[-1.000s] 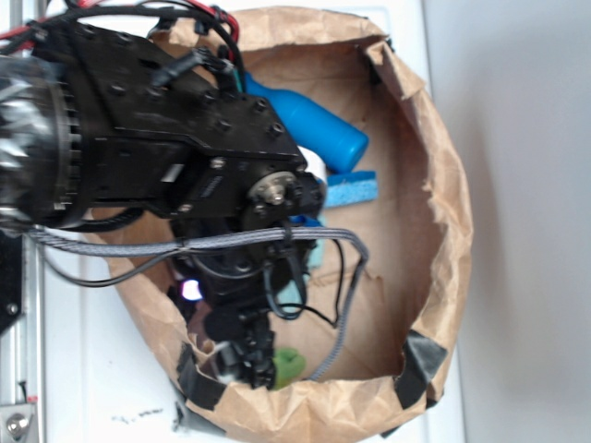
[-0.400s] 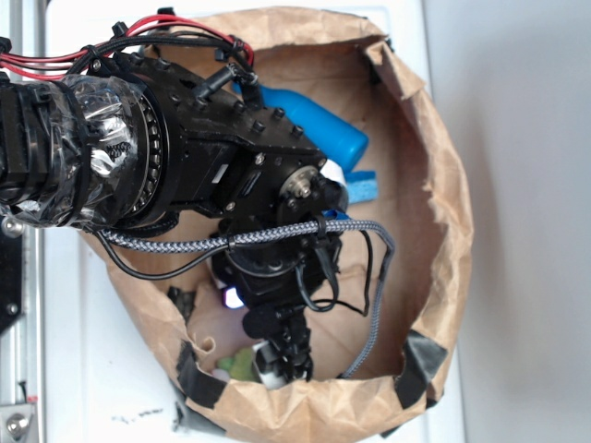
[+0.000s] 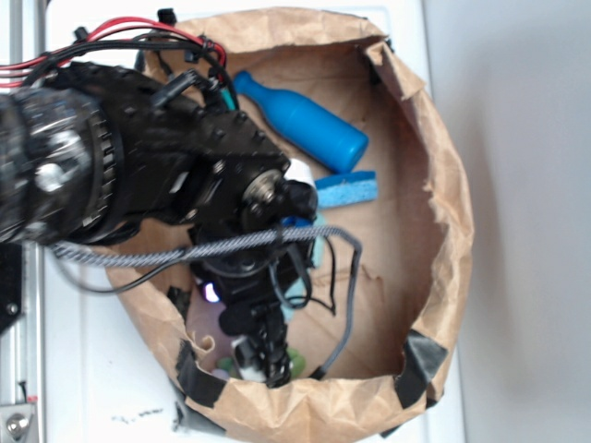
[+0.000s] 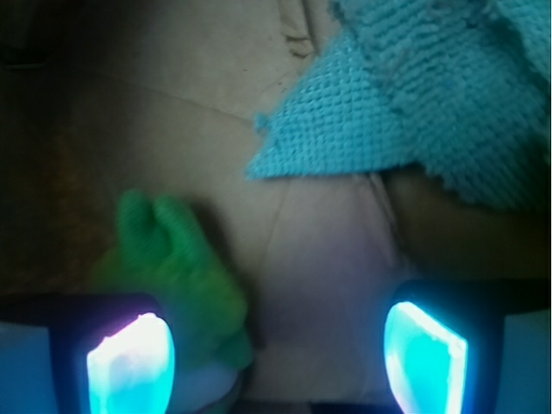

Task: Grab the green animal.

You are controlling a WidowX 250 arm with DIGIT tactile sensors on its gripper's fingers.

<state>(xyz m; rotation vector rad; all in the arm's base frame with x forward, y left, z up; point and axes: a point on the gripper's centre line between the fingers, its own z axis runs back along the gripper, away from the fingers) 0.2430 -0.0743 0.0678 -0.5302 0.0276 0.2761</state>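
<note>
We see the gripper [image 4: 276, 349] spread open, its glowing pads wide apart; the fuzzy, lumpy green animal [image 4: 177, 276] sits at eight o'clock beside one pad, woven teal cloth [image 4: 414, 103] at one o'clock

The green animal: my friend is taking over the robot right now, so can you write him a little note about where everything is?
Gripper: open, holding nothing, low inside the paper bag.
Green animal: lying on the bag floor, by the finger on the left side of the wrist view, partly between the fingers. The teal cloth lies farther ahead.
Done: gripper brought down to the toy.
Left: centre on it, close, lift.
</note>
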